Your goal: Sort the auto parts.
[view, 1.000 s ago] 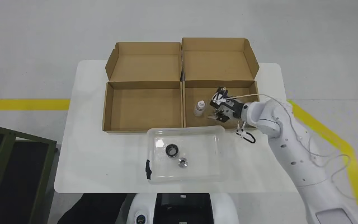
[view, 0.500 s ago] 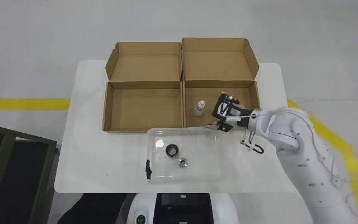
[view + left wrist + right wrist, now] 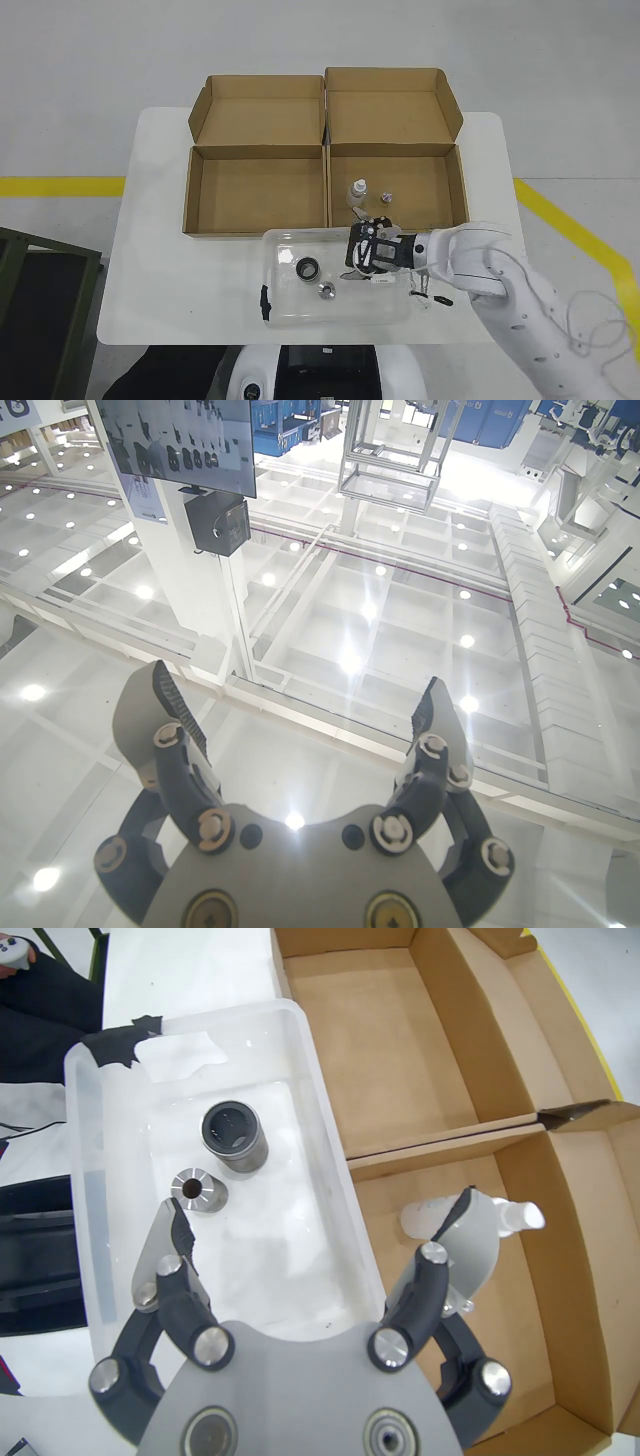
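Nothing reads with certainty. Left wrist view: blue panels [image 3: 492, 422] high in the hall carry white lettering, small and turned the wrong way, not legible. Corner sign [image 3: 17, 412] shows part of a dark logo mark, cut by the frame edge. White pillar [image 3: 155, 545] has a small placard [image 3: 147, 502] under the hanging screen [image 3: 175, 440]; its print is too fine to make out. Right wrist view: white bottle [image 3: 417, 1223] has a faint grey marking on its side, unreadable. Clear bin [image 3: 332, 1128] bears a torn white sticker [image 3: 180, 1055], no writing discernible on it.
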`<state>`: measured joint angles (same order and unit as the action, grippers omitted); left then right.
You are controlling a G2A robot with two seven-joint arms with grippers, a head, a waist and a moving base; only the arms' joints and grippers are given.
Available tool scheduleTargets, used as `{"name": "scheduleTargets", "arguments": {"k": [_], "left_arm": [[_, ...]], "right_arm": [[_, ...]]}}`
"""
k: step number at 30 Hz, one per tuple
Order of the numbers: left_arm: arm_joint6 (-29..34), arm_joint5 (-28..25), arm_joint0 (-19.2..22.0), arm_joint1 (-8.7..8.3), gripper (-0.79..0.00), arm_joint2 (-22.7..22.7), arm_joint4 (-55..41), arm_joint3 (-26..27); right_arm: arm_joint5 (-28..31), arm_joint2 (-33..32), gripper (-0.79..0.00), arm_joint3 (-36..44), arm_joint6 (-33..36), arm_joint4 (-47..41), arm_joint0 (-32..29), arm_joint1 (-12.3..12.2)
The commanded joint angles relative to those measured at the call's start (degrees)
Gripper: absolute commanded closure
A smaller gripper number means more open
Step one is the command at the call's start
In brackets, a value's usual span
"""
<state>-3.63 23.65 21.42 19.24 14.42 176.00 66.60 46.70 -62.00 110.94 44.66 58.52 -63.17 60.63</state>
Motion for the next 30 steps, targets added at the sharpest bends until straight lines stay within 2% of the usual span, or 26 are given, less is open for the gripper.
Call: {"name": "scheduleTargets", "arguments": {"k": [1, 9, 14, 17, 20, 24, 25, 30], "left_arm": [[0.0, 0.0, 0.0, 0.0, -0.785, 0.0, 0.0, 0.0], [0.0, 0.0, 0.0, 0.0, -0.785, 0.0, 0.0, 0.0], [0.0, 0.0, 0.0, 0.0, -0.785, 0.0, 0.0, 0.0], [0.0, 0.0, 0.0, 0.0, -0.785, 0.0, 0.0, 0.0], [0.0, 0.0, 0.0, 0.0, -0.785, 0.0, 0.0, 0.0], [0.0, 0.0, 0.0, 0.0, -0.785, 0.0, 0.0, 0.0], [0.0, 0.0, 0.0, 0.0, -0.785, 0.0, 0.0, 0.0], [0.0, 0.0, 0.0, 0.0, -0.785, 0.0, 0.0, 0.0]], "right_arm": [[0.11, 1.0, -0.782, -0.04, 0.24, 0.39, 0.14, 0.02], [1.39, 4.39, -0.757, -0.27, 2.89, 2.25, 0.79, -0.04], [1.89, 6.35, -0.705, -1.14, 3.97, 2.3, 1.13, -0.02], [1.98, 7.75, -0.646, -2.14, 4.28, 2.38, 1.47, 0.07], [1.8, 9.07, -0.653, -3.33, 4.3, 2.54, 1.96, 0.22], [1.54, 10.92, -0.582, -4.88, 4.13, 2.78, 2.71, 0.48], [1.52, 11.36, -0.539, -5.22, 4.01, 2.8, 2.9, 0.55], [1.42, 13.24, -0.48, -6.8, 3.38, 2.82, 3.83, 0.87]]}}
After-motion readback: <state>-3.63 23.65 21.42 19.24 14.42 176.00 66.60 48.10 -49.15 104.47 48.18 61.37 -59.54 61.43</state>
